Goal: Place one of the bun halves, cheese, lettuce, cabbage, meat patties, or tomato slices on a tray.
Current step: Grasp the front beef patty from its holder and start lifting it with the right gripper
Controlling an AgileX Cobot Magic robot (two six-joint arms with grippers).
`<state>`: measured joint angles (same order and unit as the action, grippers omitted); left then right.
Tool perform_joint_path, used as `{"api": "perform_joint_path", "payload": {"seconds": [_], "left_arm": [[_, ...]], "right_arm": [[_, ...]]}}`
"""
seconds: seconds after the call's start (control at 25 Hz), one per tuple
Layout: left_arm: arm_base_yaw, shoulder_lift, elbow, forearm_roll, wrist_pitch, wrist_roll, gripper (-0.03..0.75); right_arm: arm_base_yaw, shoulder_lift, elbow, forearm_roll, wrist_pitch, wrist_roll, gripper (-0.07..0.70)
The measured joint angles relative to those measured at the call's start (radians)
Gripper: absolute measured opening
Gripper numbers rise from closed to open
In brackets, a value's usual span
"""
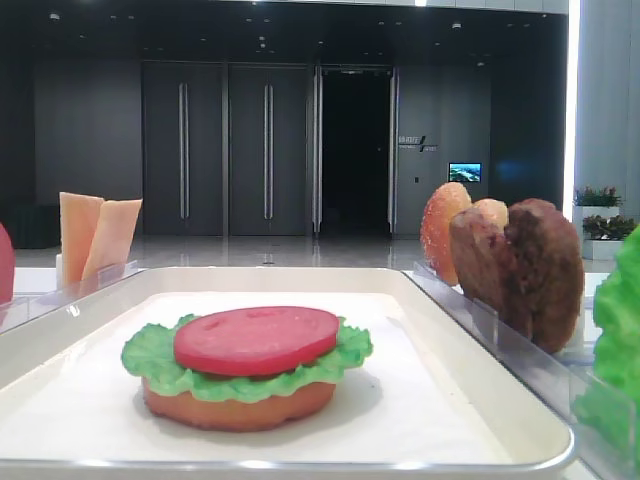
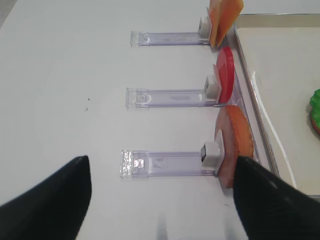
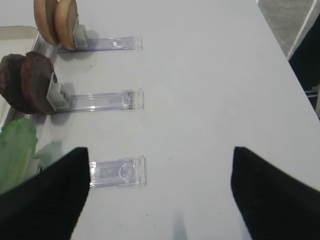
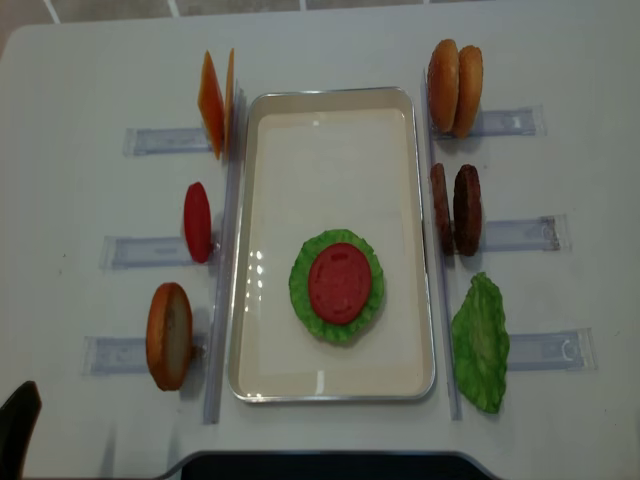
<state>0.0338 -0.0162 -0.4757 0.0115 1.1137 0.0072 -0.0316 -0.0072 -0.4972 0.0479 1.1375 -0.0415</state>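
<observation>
The white tray (image 4: 330,385) sits mid-table and holds one stack: a bun half (image 1: 238,404) at the bottom, a lettuce leaf (image 4: 303,295) on it, and one tomato slice (image 4: 340,282) on top. On the racks to the right stand two bun halves (image 4: 454,88), two meat patties (image 4: 455,210) and one more lettuce leaf (image 4: 481,343). To the left stand two cheese slices (image 4: 215,104), one tomato slice (image 4: 197,222) and one bun half (image 4: 169,336). The right gripper (image 3: 160,195) is spread wide over bare table, holding nothing. The left gripper (image 2: 162,200) is equally wide open and empty.
</observation>
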Motion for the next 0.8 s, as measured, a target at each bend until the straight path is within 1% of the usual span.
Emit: {"api": "perform_joint_path", "payload": {"seconds": [0.8], "left_arm": [[0.0, 0.0, 0.0, 0.0, 0.0, 0.0, 0.692]], "right_arm": [[0.0, 0.0, 0.0, 0.0, 0.0, 0.0, 0.577]]}}
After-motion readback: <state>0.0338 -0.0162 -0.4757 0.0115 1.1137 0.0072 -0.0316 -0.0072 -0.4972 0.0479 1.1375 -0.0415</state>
